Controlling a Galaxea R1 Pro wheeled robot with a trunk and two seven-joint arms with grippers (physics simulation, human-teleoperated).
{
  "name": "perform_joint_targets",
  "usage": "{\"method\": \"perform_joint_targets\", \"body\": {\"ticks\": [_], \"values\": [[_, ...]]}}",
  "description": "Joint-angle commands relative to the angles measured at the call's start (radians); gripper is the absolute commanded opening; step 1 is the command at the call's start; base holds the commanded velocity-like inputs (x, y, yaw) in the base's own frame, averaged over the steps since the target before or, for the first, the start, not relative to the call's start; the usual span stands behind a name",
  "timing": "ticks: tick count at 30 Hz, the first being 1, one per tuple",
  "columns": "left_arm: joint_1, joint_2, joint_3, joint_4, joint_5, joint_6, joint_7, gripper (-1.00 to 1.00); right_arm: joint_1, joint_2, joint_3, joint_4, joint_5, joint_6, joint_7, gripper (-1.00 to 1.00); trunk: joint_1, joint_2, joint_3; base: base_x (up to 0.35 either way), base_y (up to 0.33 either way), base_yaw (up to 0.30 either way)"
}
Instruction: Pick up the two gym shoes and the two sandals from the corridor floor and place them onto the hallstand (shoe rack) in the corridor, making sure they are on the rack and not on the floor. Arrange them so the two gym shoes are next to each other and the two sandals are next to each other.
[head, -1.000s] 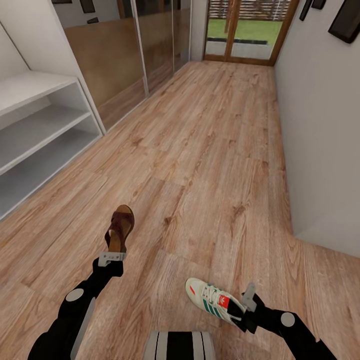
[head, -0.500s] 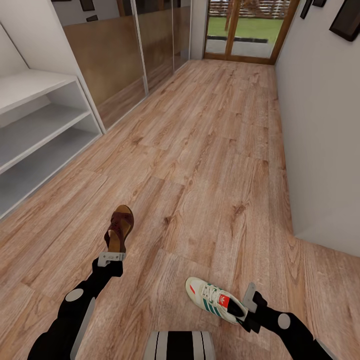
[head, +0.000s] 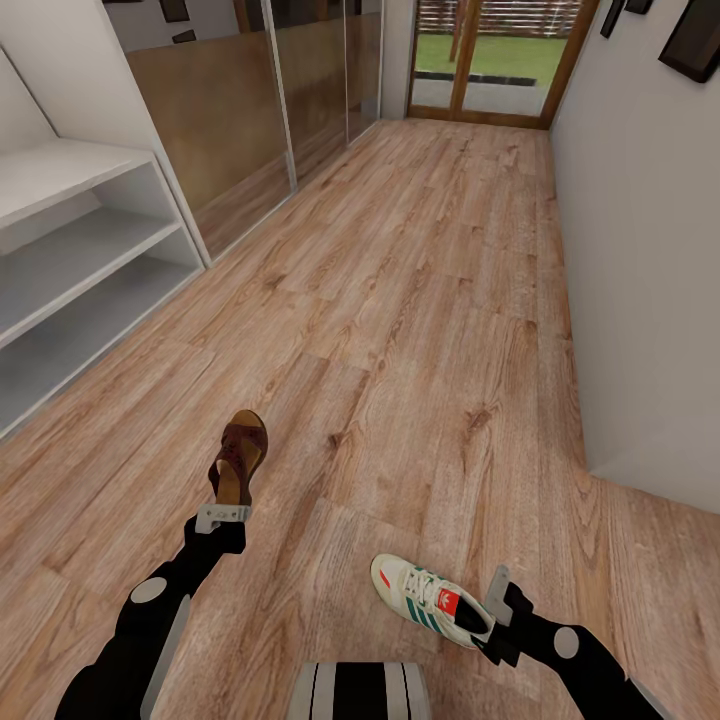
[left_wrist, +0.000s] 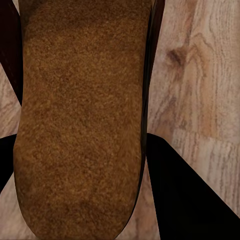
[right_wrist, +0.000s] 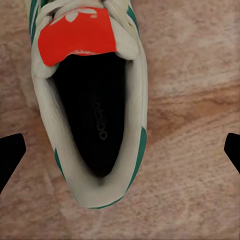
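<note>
Rack: standing at the far left of the head view, top and both open shelves showing no shoes; well apart from both arms.
Left gripper: sitting at the heel end of the sandal, which is held up off the floor with its toe pointing away from the robot. In the left wrist view the tan footbed is lying between the two dark fingers, which are pressed close along its sides. Jaws are narrowed onto the heel end; the sandal is grasped and lifted off the floor.
Left side, change: none visible over the last second; arm and sandal are keeping the same pose.
Right gripper: hovering just behind the heel of the sneaker, which is resting on the floor with its toe pointing left and away. In the right wrist view the sneaker's heel opening is centred between fingertips set wide at the picture edges, clear of the shoe. Jaws are fully spread and holding nothing.
Right side, change: the arm is keeping nearly the same pose in the head view; the sneaker is staying put.
Meaning for task: the right gripper is lining up for a heel grasp not yet made; no footwear is on the rack; the second sandal and second sneaker are not being sighted here.
</note>
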Motion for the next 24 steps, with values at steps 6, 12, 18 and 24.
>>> {"method": "perform_joint_targets", "body": {"ticks": [6,12,18,24], "values": [[0.000,-0.001,0.002,-0.002,-0.008,0.006,-0.007,-1.00,-0.001,0.000,0.002,-0.001,0.009,-0.001,0.002,1.00,0.000,0.000,-0.001,0.113,0.019,0.000],[0.000,-0.001,0.002,-0.003,-0.005,0.005,-0.008,-1.00,0.000,0.000,0.001,-0.002,0.009,-0.001,0.002,1.00,0.000,0.000,-0.001,0.031,0.007,0.000],[0.000,-0.001,0.001,-0.003,-0.006,0.005,-0.008,-1.00,0.000,0.000,0.002,-0.002,0.009,-0.001,0.002,1.00,0.001,-0.001,-0.010,0.002,0.000,0.000],[0.000,-0.001,0.001,-0.003,-0.007,0.005,-0.008,-1.00,0.000,0.000,0.002,-0.002,0.009,-0.001,0.002,1.00,0.001,-0.001,-0.022,0.000,0.000,0.000]]}}
